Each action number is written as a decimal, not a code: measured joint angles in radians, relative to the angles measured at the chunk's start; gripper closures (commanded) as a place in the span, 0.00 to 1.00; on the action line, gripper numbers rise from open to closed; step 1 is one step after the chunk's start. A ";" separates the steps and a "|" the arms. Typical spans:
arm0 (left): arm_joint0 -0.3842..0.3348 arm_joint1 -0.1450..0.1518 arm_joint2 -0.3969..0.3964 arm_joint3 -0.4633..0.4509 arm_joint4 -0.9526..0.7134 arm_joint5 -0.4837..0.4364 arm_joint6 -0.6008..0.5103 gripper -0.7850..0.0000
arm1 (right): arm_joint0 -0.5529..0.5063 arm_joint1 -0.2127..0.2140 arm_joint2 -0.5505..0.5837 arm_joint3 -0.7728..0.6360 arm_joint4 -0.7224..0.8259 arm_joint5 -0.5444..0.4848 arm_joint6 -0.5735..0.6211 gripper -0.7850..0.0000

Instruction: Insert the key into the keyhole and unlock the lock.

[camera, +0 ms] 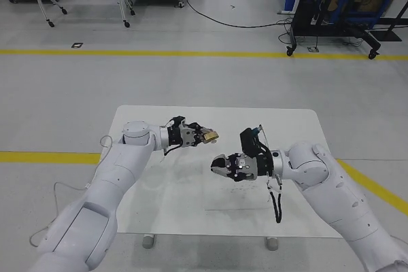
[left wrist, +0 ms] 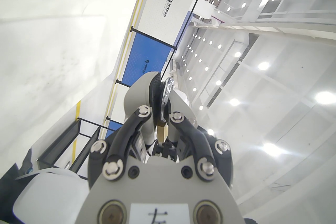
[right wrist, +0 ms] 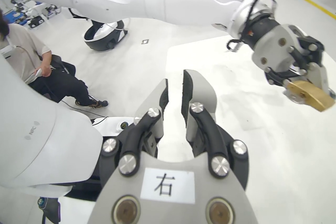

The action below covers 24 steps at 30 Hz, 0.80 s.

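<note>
A white worktop point(camera: 190, 204) stands on a grey floor crossed by yellow lines point(camera: 190, 52). Wheeled frames point(camera: 340, 27) and a black cable point(camera: 238, 24) lie beyond its far edge. A black strap point(camera: 279, 204) dangles from the right arm's wrist above the worktop.

The left gripper point(camera: 202, 134) is held above the middle of the worktop with its fingers clamped on the brass lock point(right wrist: 309, 96). The fingers cover part of the lock, and the rest of the brass body juts out past them. In the top view the lock's long axis runs roughly in line with the left forearm, and its free end points toward the right side of the worktop. A silvery end face shows on the lock in the left wrist view; whether that face bears the keyhole I cannot tell.

The right gripper point(right wrist: 174, 89) hangs near the lock but apart from it, aimed toward the left arm. Its fingers point(right wrist: 195, 93) are parted by a narrow gap, and I see nothing between them.
</note>
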 measured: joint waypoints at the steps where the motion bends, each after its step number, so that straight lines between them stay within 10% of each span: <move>1: 0.003 0.001 -0.001 -0.005 0.002 0.000 -0.005 1.00 | 0.011 -0.004 -0.010 0.014 -0.006 0.017 -0.010 1.00; 24: 0.034 0.009 -0.044 -0.059 -0.021 -0.080 -0.031 1.00 | 0.099 -0.039 -0.072 0.094 -0.184 0.125 -0.148 0.92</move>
